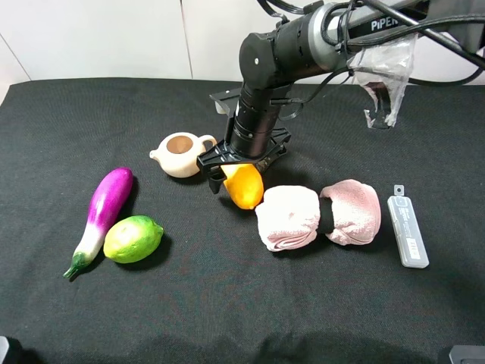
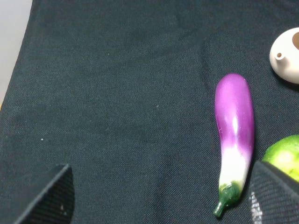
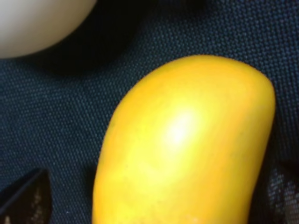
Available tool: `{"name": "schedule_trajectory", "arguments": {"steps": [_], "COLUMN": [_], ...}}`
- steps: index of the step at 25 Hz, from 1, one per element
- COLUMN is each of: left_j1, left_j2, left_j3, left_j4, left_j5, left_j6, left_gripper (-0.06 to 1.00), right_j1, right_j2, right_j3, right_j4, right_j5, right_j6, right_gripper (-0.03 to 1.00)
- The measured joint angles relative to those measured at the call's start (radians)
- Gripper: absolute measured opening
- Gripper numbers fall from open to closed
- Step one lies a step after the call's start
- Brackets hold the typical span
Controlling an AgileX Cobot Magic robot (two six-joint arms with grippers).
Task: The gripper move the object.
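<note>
The object, a smooth yellow-orange mango [image 1: 244,186], lies on the black cloth between a cream teapot [image 1: 180,154] and a rolled pink towel [image 1: 287,218]. My right gripper [image 1: 244,165] hangs straight down over its upper end, black fingers spread wide on either side. In the right wrist view the mango [image 3: 187,149] fills the frame, and dark cloth shows between it and one fingertip [image 3: 23,198]. My left gripper [image 2: 161,200] is open over bare cloth beside the eggplant, with nothing between its fingers.
A purple eggplant [image 1: 102,216] and a green lime [image 1: 132,239] lie at the left. The other half of the pink towel [image 1: 352,211] and a grey flat device [image 1: 408,231] lie at the right. Crumpled clear plastic [image 1: 386,76] hangs near the right arm.
</note>
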Motion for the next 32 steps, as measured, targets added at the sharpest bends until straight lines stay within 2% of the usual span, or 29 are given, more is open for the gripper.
{"name": "schedule_trajectory", "arguments": {"steps": [8, 16, 25, 32], "left_j1": [0.0, 0.0, 0.0, 0.0], "left_j2": [0.0, 0.0, 0.0, 0.0], "left_j3": [0.0, 0.0, 0.0, 0.0], "left_j4": [0.0, 0.0, 0.0, 0.0], "left_j5": [0.0, 0.0, 0.0, 0.0], "left_j6": [0.0, 0.0, 0.0, 0.0], "left_gripper": [0.79, 0.79, 0.79, 0.79], "right_j1": [0.0, -0.013, -0.116, -0.259], "right_j2": [-0.016, -0.144, -0.315, -0.451], "right_j3": [0.0, -0.001, -0.002, -0.002], "right_j4": [0.001, -0.052, -0.155, -0.203], "right_j5": [0.011, 0.083, 0.248, 0.364], "right_j6": [0.0, 0.0, -0.009, -0.075], "right_gripper": [0.69, 0.69, 0.69, 0.69]}}
